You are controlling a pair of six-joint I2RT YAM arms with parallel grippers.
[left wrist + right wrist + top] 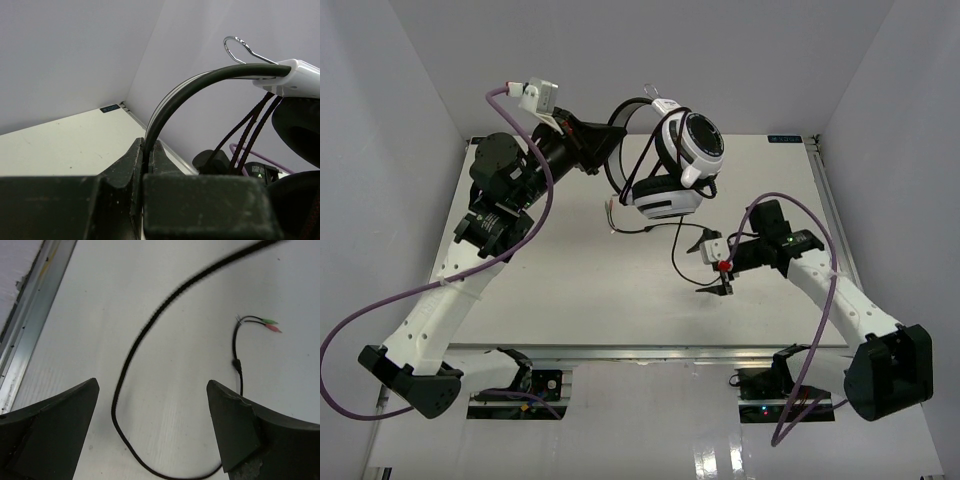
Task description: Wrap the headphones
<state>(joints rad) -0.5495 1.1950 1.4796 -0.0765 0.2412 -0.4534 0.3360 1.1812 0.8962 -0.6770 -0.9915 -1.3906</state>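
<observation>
Left tool (pixel 148 145): shut tight on the black headband (pixel 190 90), so you carry the headphones (pixel 680 160) in the air above the far middle of the worktop (pixel 570 300).
Right tool (pixel 152 384): fingers spread wide with nothing between them, poised low over the slack cable (pixel 129 352).
Cable: a few strands cross the headband and ear cup. The rest drops toward the worktop, curls in a loose loop and ends in a green and a pink plug (pixel 270 325).
Risk, slip: you grip only a narrow band, so a hard tug on the cable could twist the headset out of the left tool.
Risk, missed grasp: the cable is thin and hangs in the air, so closing too high or too low catches air.
Risk, undone wrap: if you let the strands go slack, they may slide off the ear cup.
Risk, snag: the trailing plugs could catch on the right arm as you wind.
Writing: a small dark label (pixel 782 139) sits at the worktop's far edge, too small to read. No brand shows legibly on the headset.
</observation>
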